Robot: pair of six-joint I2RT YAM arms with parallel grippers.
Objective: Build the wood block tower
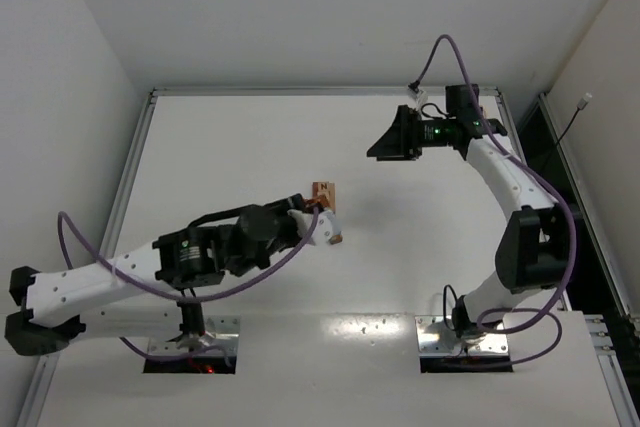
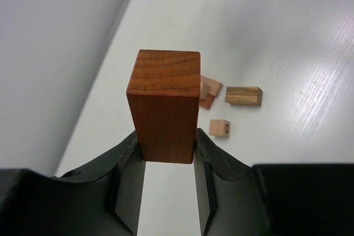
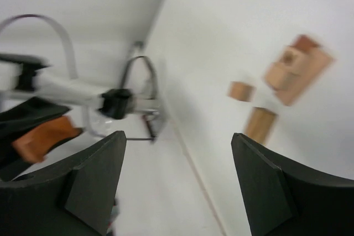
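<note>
Now left gripper (image 2: pixel 166 143) clamps the tall reddish block (image 2: pixel 165 95), held upright above table (image 2: pixel 287 37). Other small blocks (image 2: pixel 242 96) lie loose just beyond; right gripper (image 3: pixel 178 142) gapes wide, empty.

Stretching the left arm (image 1: pixel 110 282) from lower left toward frame centre, pinching a reddish-orange block (image 2: pixel 166 103) in the left gripper (image 2: pixel 166 156); folding the right arm (image 1: pixel 520 207) along the right edge, holding the right gripper (image 1: pixel 390 140) spread wide at upper right.

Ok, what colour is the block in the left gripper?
Reddish-brown with visible grain; the rectangular wooden block in the left gripper shows best from the left wrist.
</note>
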